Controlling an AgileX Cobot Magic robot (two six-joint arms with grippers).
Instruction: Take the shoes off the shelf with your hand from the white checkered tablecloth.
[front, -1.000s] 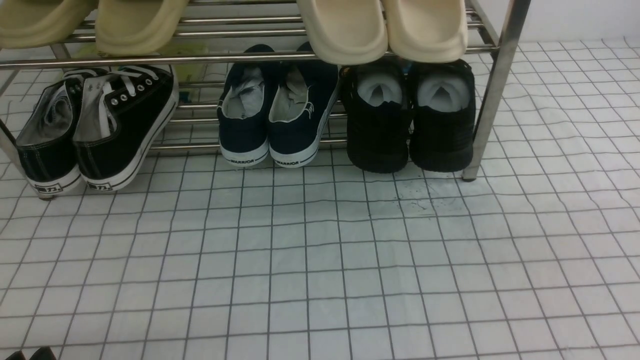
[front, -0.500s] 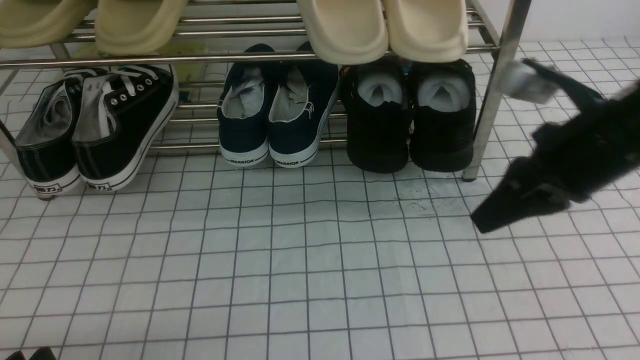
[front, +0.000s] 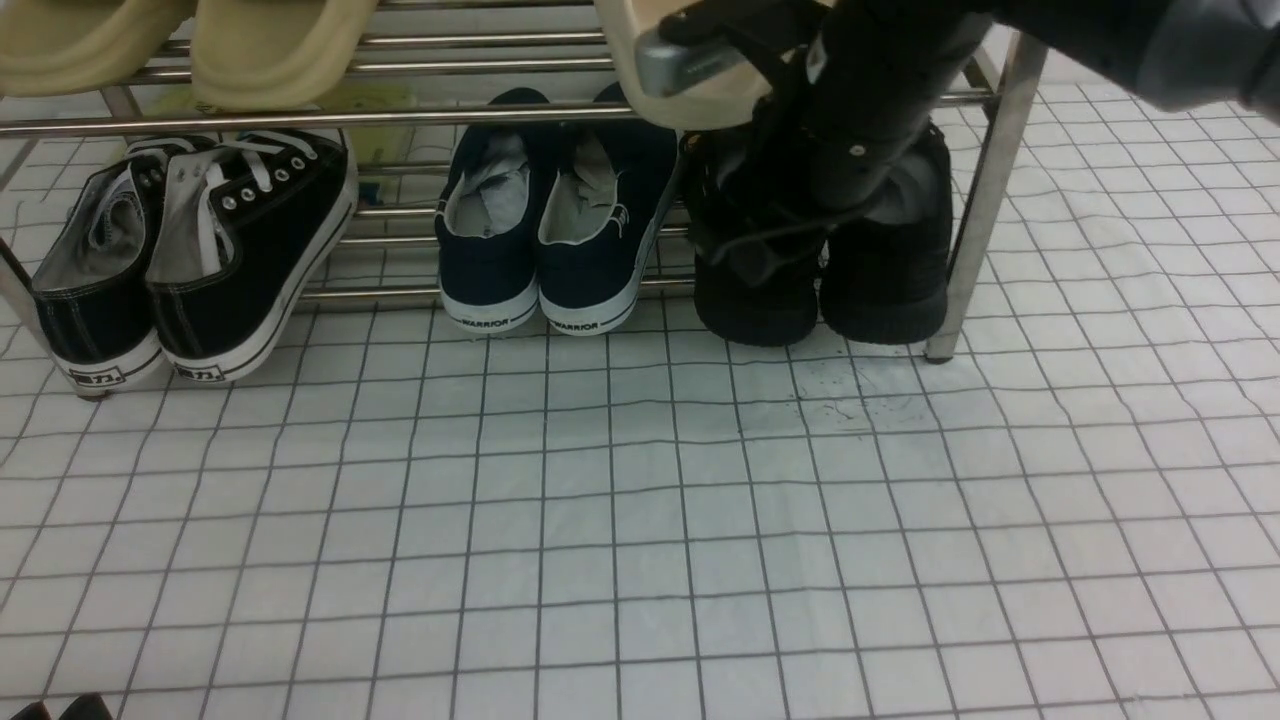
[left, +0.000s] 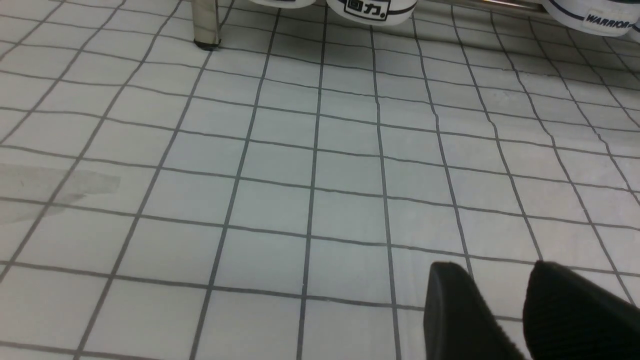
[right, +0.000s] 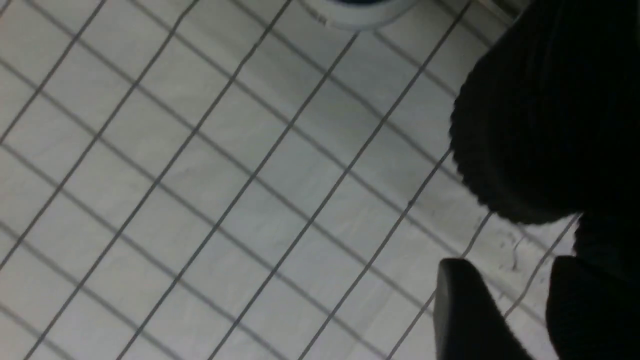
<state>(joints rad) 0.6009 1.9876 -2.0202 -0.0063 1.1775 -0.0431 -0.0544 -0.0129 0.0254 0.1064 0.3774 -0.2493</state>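
The shoes (front: 885, 300), all black, stand at the right end of the shelf's (front: 985, 200) bottom tier, heels toward me. My right arm partly covers them. My right gripper (front: 760, 255) hangs in front of and above the left shoe's (right: 540, 125) heel. It is open, with only the white checkered tablecloth (front: 640, 520) showing between its fingers (right: 465, 300). A silver-grey part (front: 690, 60) of the hand sticks out to the left. My left gripper (front: 60, 708) rests low at the near left. A narrow gap shows between its fingertips (left: 450, 290), with nothing in it.
A navy WARRIOR pair (front: 545, 230) and a black canvas white-laced pair (front: 200, 260) share the bottom tier. Beige slippers (front: 280, 50) lie on the top tier. The shelf's right post stands just right of the black shoes. Dark specks (front: 830, 400) mark the cloth in front of them.
My right arm has swung in from the right and now hangs in front of the black shoes. Its jaws have opened. The left gripper has not moved.
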